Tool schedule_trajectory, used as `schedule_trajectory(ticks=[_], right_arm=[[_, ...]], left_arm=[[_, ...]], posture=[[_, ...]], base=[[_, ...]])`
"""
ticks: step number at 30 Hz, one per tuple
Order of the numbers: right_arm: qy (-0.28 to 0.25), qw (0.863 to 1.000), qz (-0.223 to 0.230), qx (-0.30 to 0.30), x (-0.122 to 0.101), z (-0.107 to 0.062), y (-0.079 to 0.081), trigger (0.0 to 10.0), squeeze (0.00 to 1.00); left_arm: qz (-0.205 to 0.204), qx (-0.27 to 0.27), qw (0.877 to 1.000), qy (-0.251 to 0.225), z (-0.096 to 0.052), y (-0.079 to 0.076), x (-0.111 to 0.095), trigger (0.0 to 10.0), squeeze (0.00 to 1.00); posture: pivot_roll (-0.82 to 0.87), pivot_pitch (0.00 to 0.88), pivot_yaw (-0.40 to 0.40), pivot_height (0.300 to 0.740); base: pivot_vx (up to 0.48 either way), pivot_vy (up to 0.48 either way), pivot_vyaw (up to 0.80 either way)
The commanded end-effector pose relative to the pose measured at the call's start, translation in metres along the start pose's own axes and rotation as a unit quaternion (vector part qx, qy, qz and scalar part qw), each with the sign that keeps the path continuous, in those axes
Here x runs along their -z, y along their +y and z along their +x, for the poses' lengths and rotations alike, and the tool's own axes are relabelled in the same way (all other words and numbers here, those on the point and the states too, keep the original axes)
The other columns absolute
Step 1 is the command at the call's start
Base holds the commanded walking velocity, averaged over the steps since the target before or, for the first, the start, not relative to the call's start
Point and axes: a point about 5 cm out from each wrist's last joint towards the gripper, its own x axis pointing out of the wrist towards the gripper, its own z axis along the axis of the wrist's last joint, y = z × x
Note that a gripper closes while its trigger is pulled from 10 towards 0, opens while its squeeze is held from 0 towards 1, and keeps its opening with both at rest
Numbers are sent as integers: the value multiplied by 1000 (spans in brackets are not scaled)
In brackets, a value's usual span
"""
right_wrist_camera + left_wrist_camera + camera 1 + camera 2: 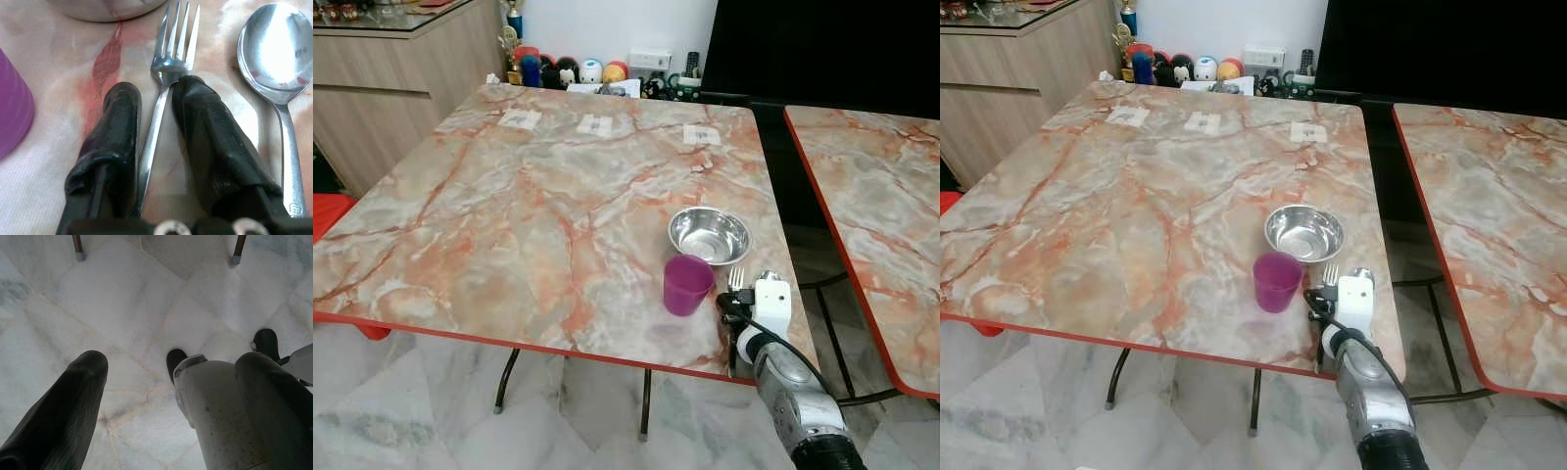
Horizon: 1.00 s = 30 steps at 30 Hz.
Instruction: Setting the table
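Observation:
My right gripper [156,90] sits low at the marble table's [509,215] front right corner, open around a steel fork [168,63] whose handle runs between the two black fingers. The fork [735,278] lies flat on the tabletop with its tines pointing at a steel bowl [709,235]. A steel spoon [274,49] lies parallel to the fork, on its outer side. A purple cup [687,284] stands upright just left of the gripper [732,304], in front of the bowl. My left gripper [171,362] hangs open over the floor beside my leg.
A second marble table [881,196] stands to the right across a narrow gap. A wooden cabinet [391,78] is at the back left, and small toys [568,70] line the wall behind the table. Something red [328,211] sits at the left edge.

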Motion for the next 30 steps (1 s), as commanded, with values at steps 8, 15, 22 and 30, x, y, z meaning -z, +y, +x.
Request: schedule_trajectory(ticks=[8,15,22,30], right_arm=[[61,998,11,28,28,-4,-10,0,0],[62,998,13,30,29,-3,-10,0,0],[59,998,20,29,29,-3,-9,0,0],[41,998,40,35,28,-3,-8,0,0]], left_arm=[[-2,8,1000,20,-2,-3,9,10000,0],[-3,10,1000,21,-2,-3,9,10000,0],[-4,13,1000,24,-3,-3,11,10000,0],[-5,13,1000,26,-4,-2,12,10000,0]], posture=[[52,113,-35,740],[54,113,-36,740],[55,113,-37,740],[56,112,-37,740]], base=[[0,0,0],[0,0,0],[0,0,0],[0,0,0]])
